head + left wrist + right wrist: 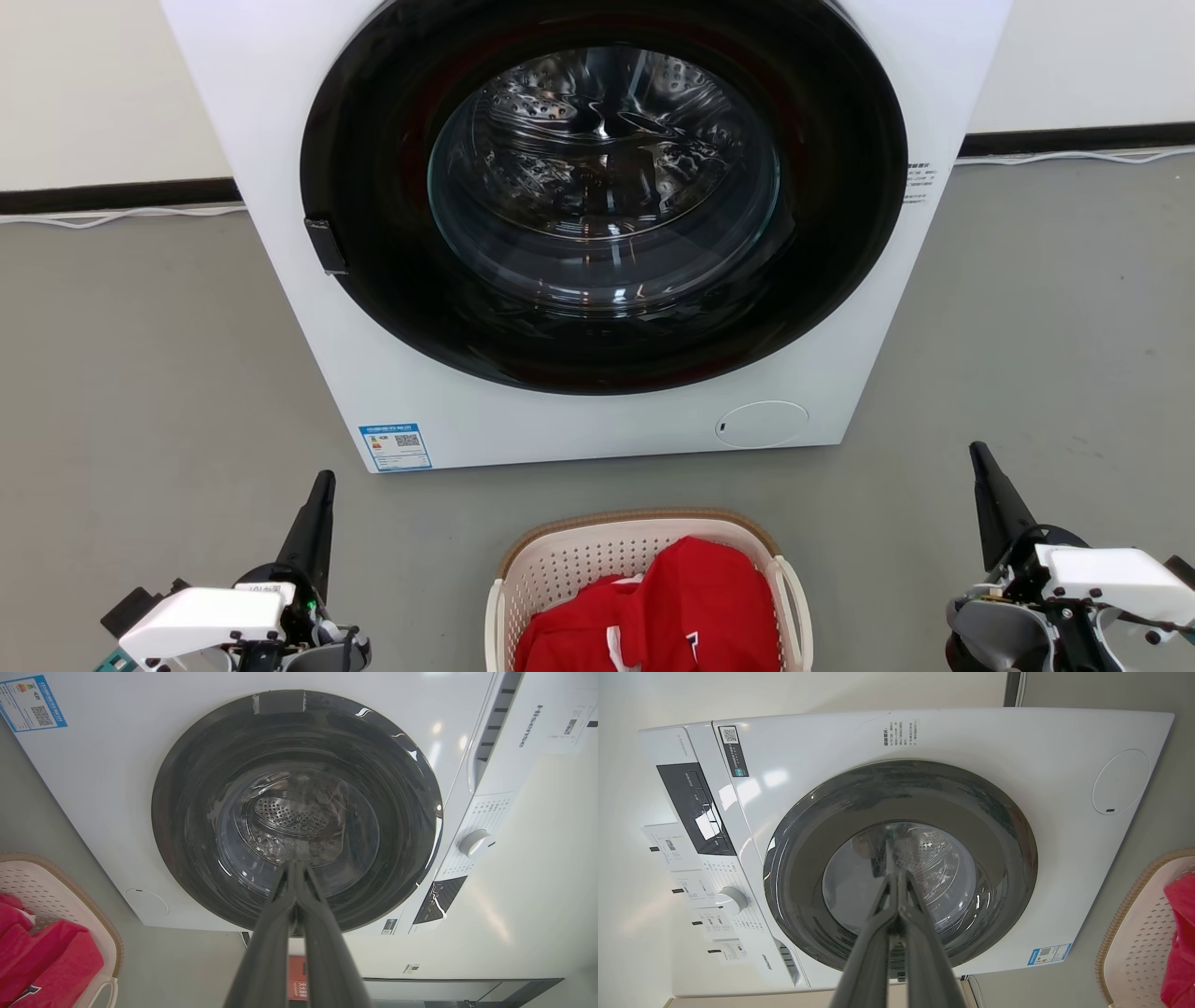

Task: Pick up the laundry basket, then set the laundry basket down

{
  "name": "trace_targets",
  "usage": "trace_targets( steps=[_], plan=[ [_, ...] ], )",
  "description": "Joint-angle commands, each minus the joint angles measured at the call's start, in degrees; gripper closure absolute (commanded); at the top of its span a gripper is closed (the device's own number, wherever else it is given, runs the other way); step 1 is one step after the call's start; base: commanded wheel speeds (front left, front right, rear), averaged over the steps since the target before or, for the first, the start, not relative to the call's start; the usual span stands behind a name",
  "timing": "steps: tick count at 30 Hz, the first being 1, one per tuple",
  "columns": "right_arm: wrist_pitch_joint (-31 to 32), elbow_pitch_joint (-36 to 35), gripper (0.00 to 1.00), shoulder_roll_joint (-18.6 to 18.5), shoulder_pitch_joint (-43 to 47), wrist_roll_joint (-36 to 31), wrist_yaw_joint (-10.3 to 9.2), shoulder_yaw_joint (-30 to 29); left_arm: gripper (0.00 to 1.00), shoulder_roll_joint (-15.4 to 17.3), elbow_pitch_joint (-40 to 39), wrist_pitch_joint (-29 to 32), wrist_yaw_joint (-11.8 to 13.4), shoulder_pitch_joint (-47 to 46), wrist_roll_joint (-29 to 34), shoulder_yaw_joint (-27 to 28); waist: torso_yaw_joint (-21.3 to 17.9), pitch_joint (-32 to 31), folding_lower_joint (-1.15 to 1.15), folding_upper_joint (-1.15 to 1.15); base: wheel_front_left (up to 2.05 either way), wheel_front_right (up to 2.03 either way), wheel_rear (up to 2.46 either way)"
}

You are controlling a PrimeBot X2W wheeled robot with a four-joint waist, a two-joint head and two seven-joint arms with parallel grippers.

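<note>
While washing machine (579,420) stands on grey floor (140,373), laundry basket (565,560) sits near.

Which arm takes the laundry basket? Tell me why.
Neither leads: the left gripper and right gripper, both shut, flank the laundry basket about evenly, each apart from it on its own side. Likely both arms together.
</note>
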Motion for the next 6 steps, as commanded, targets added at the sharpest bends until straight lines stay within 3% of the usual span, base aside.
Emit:
trace_targets(
  steps=[1, 6],
  plan=[
    [0.47, -1.81, 1.0, -0.12, -0.61, 0.36, 0.42, 0.98, 1.0, 0.73, -1.74, 0.37, -0.66, -2.07, -0.27, 1.77, 0.0, 0.0, 0.0, 0.0, 0.0, 0.0, 0.0],
    [0.46, -1.81, 1.0, -0.12, -0.61, 0.37, 0.42, 0.98, 1.0, 0.73, -1.74, 0.37, -0.66, -2.07, -0.27, 1.77, 0.0, 0.0, 0.0, 0.0, 0.0, 0.0, 0.0]
  ],
)
